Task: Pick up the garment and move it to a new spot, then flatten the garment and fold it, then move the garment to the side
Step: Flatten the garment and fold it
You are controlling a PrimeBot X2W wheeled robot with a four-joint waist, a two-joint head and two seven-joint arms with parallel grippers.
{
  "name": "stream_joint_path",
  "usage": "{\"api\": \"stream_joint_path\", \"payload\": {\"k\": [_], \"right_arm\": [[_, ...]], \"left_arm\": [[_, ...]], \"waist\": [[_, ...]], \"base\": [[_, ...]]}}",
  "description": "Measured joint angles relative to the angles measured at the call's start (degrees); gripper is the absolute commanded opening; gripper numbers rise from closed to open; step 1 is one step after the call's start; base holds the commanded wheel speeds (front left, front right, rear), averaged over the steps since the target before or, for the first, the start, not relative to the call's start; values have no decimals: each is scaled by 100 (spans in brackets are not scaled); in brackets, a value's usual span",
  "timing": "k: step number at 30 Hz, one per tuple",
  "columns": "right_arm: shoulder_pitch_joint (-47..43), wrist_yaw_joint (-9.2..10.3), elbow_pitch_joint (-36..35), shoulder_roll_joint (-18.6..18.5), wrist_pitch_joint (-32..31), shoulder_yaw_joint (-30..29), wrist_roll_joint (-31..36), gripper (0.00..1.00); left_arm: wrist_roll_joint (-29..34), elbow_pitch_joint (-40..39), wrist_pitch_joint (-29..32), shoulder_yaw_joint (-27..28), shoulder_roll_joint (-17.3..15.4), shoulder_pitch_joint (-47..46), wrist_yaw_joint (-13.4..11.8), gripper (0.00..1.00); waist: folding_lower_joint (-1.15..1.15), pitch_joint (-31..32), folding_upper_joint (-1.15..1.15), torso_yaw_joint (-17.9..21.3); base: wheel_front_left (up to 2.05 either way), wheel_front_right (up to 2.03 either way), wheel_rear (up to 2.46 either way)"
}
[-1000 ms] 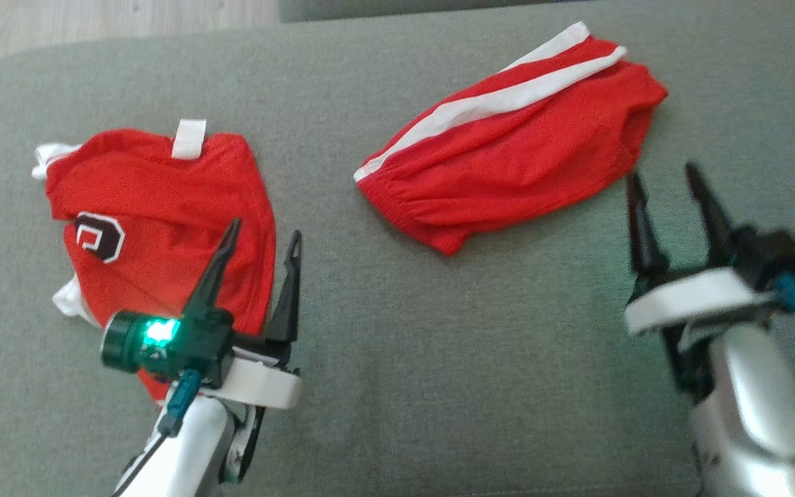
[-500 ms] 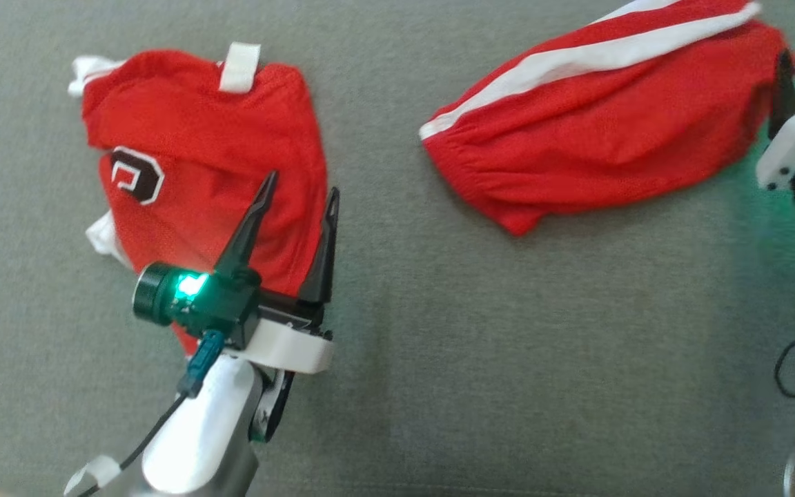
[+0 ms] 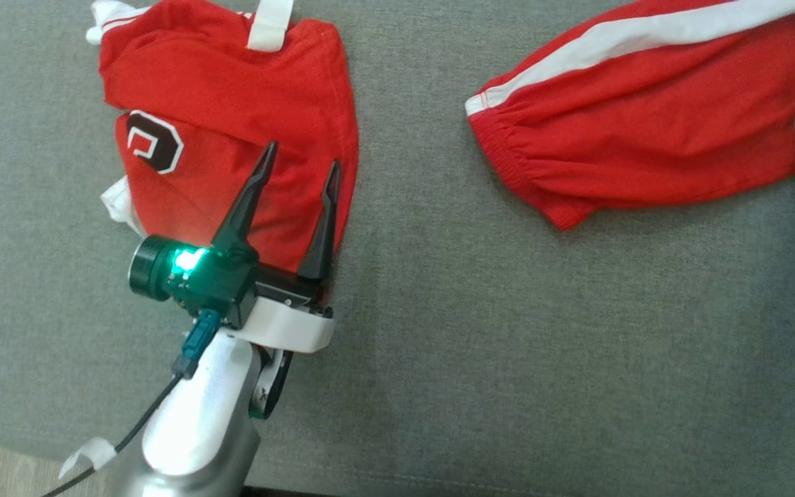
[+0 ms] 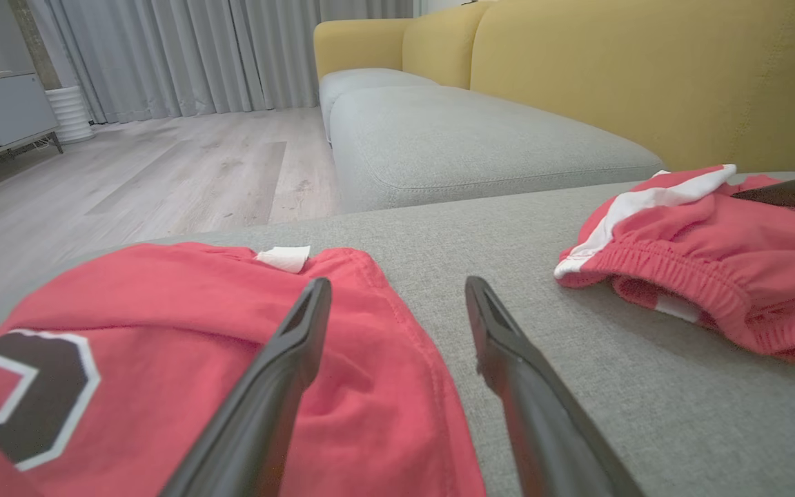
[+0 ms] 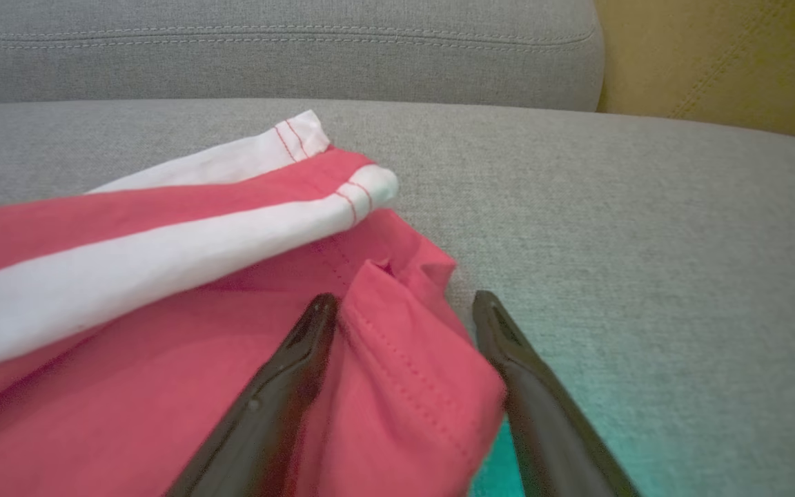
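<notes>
Moved in over the last second from beside the red white-striped shorts (image 3: 646,131) on the grey sofa cushion (image 3: 473,345) to straddle their hem, right gripper (image 5: 404,300) spread wide with nothing pinched yet, likely poised for pick-up, left gripper (image 3: 303,155) equally agape over the edge of the red jersey (image 3: 232,103).

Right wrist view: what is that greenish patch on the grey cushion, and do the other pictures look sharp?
Right wrist view: a teal glow tints the cushion beside the right pincer, whose near parts blur; head view: a green lamp shines behind the left pincer, probably a like source; left wrist view: sharp, shorts washed to pink.
</notes>
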State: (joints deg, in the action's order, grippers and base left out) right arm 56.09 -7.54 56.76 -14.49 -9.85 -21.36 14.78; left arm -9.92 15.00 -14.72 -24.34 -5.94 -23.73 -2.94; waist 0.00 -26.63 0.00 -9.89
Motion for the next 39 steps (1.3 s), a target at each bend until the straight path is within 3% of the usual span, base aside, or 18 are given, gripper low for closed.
{"api": "stream_joint_path", "payload": {"k": [1, 2, 3, 10, 15, 25, 32, 39], "right_arm": [[85, 0, 83, -5, -3, 0, 2, 100], [145, 0, 157, -3, -10, 10, 2, 41], [192, 0, 218, -4, -8, 30, 2, 0], [231, 0, 584, -8, 456, 79, -138, 0], [8, 0, 722, -234, 872, 24, -388, 0], [-770, 0, 722, -762, 1146, -757, -504, 0], [-769, 0, 664, -347, 1461, -911, -582, 0], [-769, 0, 578, 186, 1772, -466, -869, 0]], "left_arm": [[3, 4, 0, 32, 5, -1, 1, 100], [35, 18, 0, 44, 8, -7, 20, 100], [59, 26, 0, 49, 19, -19, 53, 100], [167, 121, 0, 204, 94, -59, 101, 100], [218, 145, 0, 297, 88, -17, 144, 100], [293, 163, 0, 403, 89, 322, 196, 100], [293, 181, 0, 489, 88, 547, 200, 100], [293, 226, 0, 586, 86, 761, 200, 100]], "waist": [[1, -15, 0, 10], [1, -23, 0, 22], [0, -27, 0, 36], [0, 113, 0, 170], [0, 417, 0, 380], [-1, 910, 0, 694], [0, 1152, 0, 711], [-1, 1530, 0, 736]], "base": [[0, 0, 0], [0, 0, 0], [0, 0, 0], [0, 0, 0], [0, 0, 0], [0, 0, 0], [0, 0, 0], [0, 0, 0]]}}
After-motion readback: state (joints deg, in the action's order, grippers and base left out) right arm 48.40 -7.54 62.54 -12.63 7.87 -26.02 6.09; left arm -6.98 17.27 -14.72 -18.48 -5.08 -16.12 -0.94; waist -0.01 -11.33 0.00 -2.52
